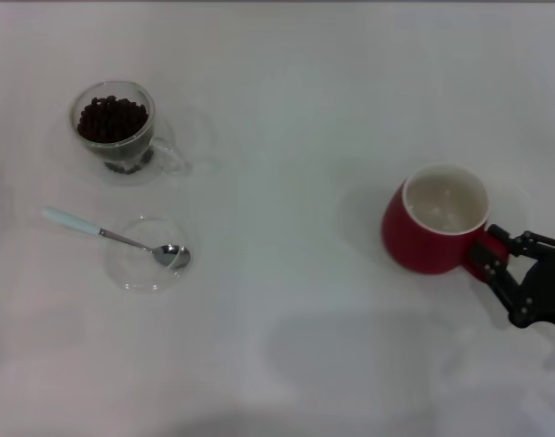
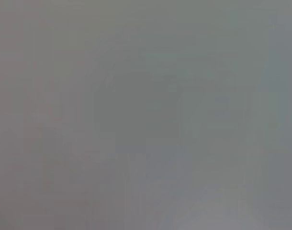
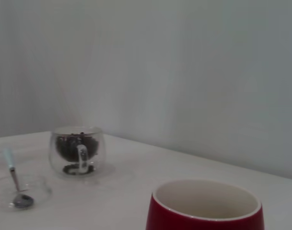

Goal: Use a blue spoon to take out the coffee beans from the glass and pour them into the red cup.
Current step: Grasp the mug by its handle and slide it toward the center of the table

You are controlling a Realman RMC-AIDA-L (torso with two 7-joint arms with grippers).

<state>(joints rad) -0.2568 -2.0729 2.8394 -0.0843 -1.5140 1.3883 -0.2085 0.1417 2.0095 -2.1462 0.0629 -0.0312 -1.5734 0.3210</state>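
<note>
The glass (image 1: 141,150) stands at the far left with the coffee beans (image 1: 112,116) in it. The blue spoon (image 1: 123,239) lies nearer on the left, its bowl resting on a clear saucer (image 1: 123,273) and its pale handle pointing left. The red cup (image 1: 423,241) stands upright at the right, its cream inside bare. My right gripper (image 1: 496,257) sits at the cup's handle with a finger on each side of it. The right wrist view shows the red cup (image 3: 203,218) close up, and farther off the glass (image 3: 76,151), beans (image 3: 69,143) and spoon (image 3: 14,177). My left gripper is out of view.
Everything stands on a plain white table (image 1: 287,319). A wide stretch of table lies between the glass and the red cup. The saucer also shows in the right wrist view (image 3: 2,199). The left wrist view shows only plain grey.
</note>
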